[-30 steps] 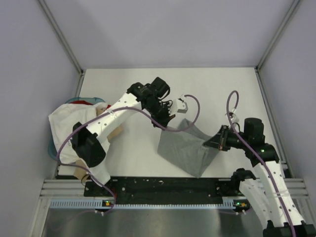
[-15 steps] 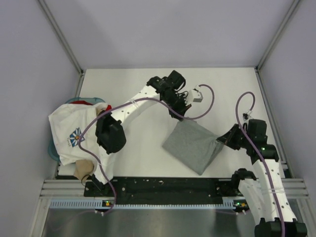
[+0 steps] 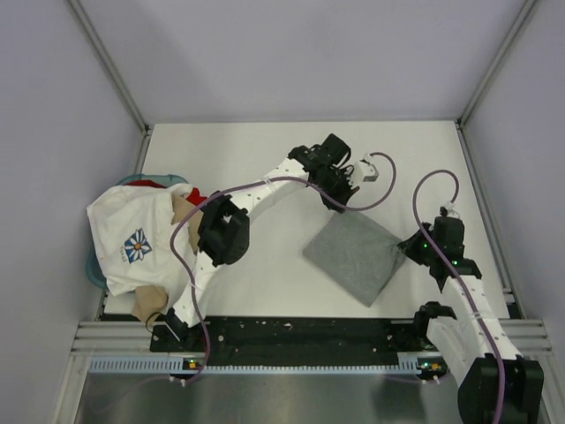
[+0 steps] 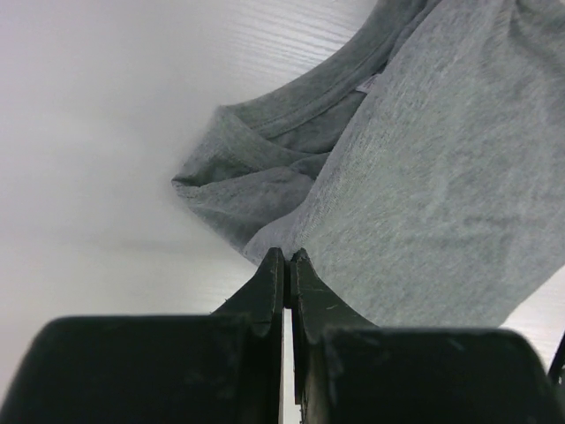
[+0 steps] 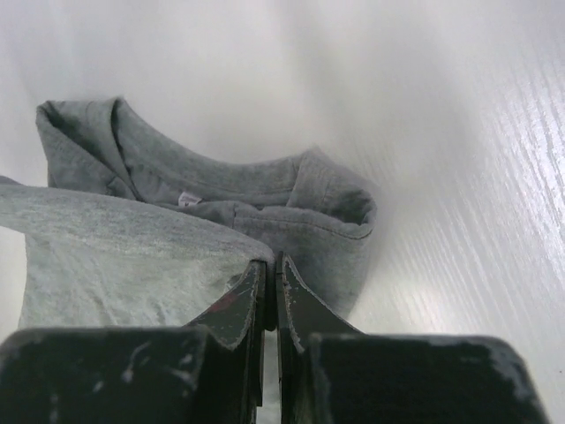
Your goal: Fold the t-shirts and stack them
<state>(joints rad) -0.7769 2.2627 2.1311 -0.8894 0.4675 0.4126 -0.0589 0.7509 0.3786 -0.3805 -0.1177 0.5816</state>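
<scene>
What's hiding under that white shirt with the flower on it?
Showing from beneath the white shirt: tan cloth at its near edge, red cloth at its far edge, and a blue-green container rim. Anything else is covered.

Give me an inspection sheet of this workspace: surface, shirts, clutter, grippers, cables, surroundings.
Surface: white wood-grain table.
Job's things: grey t-shirt folded mid-table; white flower-print t-shirt heaped at the left edge over tan cloth and red cloth.
Clutter: nothing seen.
Grippers: left gripper and right gripper each shut on an edge of the grey t-shirt.
Cables: purple cables loop off both wrists.
Surroundings: pale walls on three sides; metal rail at the near edge.
</scene>
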